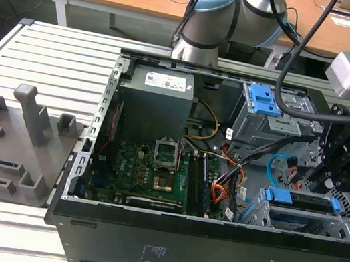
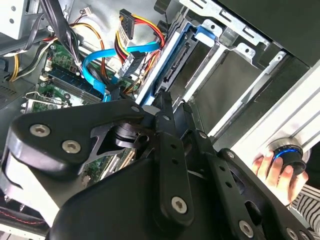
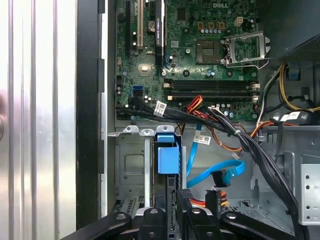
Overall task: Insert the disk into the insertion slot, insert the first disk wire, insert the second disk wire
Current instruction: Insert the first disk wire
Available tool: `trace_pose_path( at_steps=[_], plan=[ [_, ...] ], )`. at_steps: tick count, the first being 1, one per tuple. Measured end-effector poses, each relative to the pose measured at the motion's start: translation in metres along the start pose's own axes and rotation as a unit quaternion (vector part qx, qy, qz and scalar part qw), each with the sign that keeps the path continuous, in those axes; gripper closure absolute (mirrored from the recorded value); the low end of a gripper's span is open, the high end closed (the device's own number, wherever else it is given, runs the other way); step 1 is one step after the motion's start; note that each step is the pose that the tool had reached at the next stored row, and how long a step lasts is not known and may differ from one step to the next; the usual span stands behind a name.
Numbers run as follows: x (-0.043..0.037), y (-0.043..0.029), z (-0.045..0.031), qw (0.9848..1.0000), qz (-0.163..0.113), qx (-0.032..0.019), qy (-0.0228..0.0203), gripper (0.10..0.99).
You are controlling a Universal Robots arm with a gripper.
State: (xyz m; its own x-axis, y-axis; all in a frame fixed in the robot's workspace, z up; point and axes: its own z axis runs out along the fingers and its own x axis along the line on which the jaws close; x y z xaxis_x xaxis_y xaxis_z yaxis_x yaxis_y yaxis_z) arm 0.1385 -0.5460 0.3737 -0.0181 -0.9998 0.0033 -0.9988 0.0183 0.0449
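Disk: I count one. The disk lies inside the insertion slot with its blue carrier showing, at about 4 o'clock of the open case in the exterior view.
Disk to pincer: in the exterior view the pincer hangs just above the disk, at roughly 1 o'clock from it. In both wrist views the pincer sits right at the end of the disk.
Pincer state: narrow, but I cannot tell from here whether it is holding the disk.
Insertion slot: one, a silver sheet-metal bay.
First disk wire: one bundle. Its black plug is near the disk's end but apart from it.
Second disk wire: one light blue cable. Its dark plug is apart from the disk.
Arm: one, reaching in from 12 o'clock of the case.
Surface: one slatted aluminium surface carries the case, with one grey fixture tray at the case's 9 o'clock.
Hand: one person's hand rests on a blue-ringed knob.
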Motion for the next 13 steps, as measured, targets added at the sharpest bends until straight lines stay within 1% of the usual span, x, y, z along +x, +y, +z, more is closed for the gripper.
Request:
trace_pose_path(
  at_steps=[2, 4, 8, 11, 13],
  plan=[
    [-0.0002, 0.0001, -0.0014, 1.0, 0.0, 0.0, 0.0003, 0.847],
    [-0.0006, 0.0002, -0.0055, 1.0, 0.0, 0.0, 0.0, 0.847],
    [-0.0007, 0.0003, -0.0058, 1.0, 0.0, 0.0, 0.0001, 0.847],
    [-0.0048, 0.0003, -0.0058, 1.0, 0.0, 0.0, 0.0001, 0.847],
    [-0.0104, 0.0004, -0.0058, 1.0, 0.0, 0.0, 0.0001, 0.847]
  ],
)
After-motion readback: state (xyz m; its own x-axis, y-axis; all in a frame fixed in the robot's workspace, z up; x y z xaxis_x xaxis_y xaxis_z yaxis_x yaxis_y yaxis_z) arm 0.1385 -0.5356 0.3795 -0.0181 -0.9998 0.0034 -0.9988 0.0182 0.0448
